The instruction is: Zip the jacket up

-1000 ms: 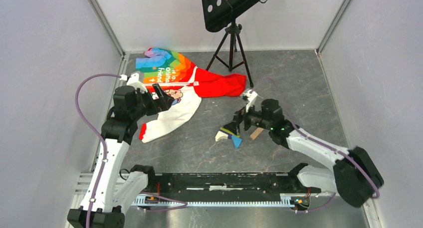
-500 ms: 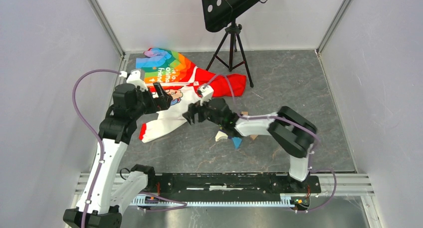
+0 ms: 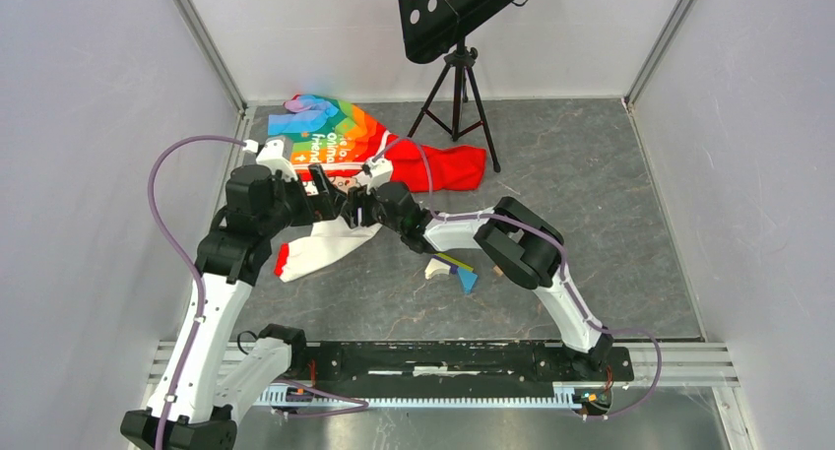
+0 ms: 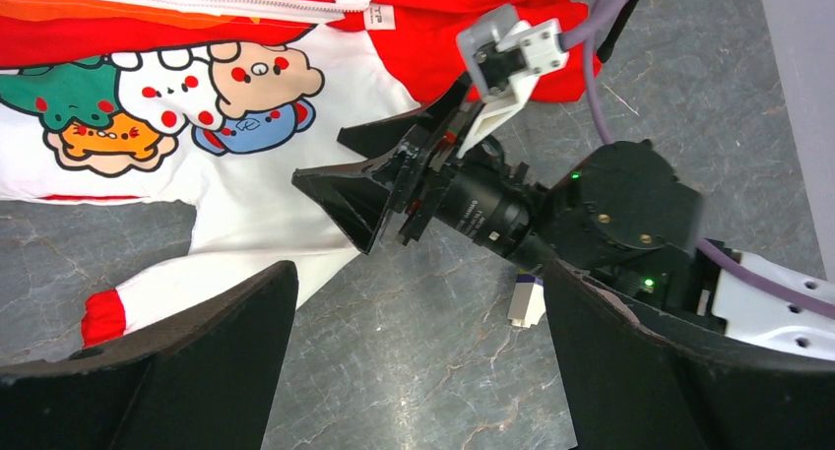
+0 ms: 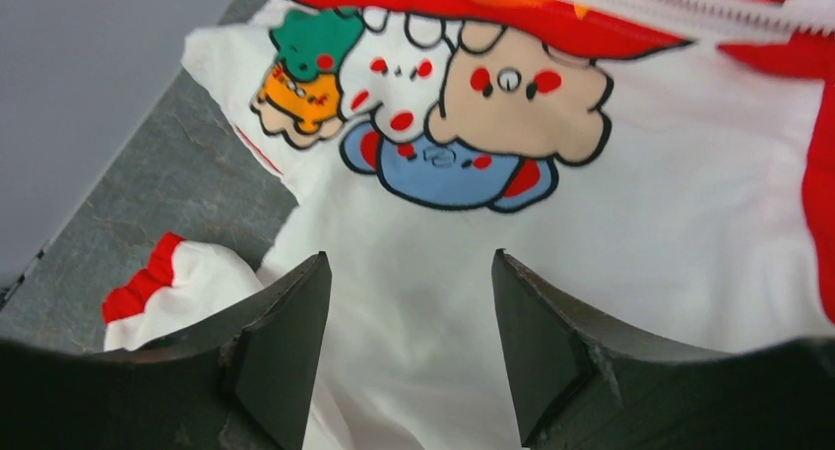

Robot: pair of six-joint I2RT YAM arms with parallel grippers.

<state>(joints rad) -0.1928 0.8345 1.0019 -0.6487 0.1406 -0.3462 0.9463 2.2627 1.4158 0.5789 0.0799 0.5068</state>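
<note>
The jacket [image 3: 335, 135] lies far left on the bench [image 3: 591, 194] beside a tripod stand [image 3: 455, 86], with small blocks [image 3: 451, 270] nearby, while the left tool [image 4: 418, 273] and right tool [image 5: 409, 263] hang open and empty, facing each other above its white front.

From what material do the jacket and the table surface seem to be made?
The jacket: soft, knit-looking fabric, matte and printed; it creases and lies limp. The table surface: grey, stone-like with pale veins, maybe only a marble-pattern sheet.

jacket [image 5: 433, 302]: soft matt cloth; table [image 3: 591, 174]: smooth, grey marbled, faint sheen.
</note>
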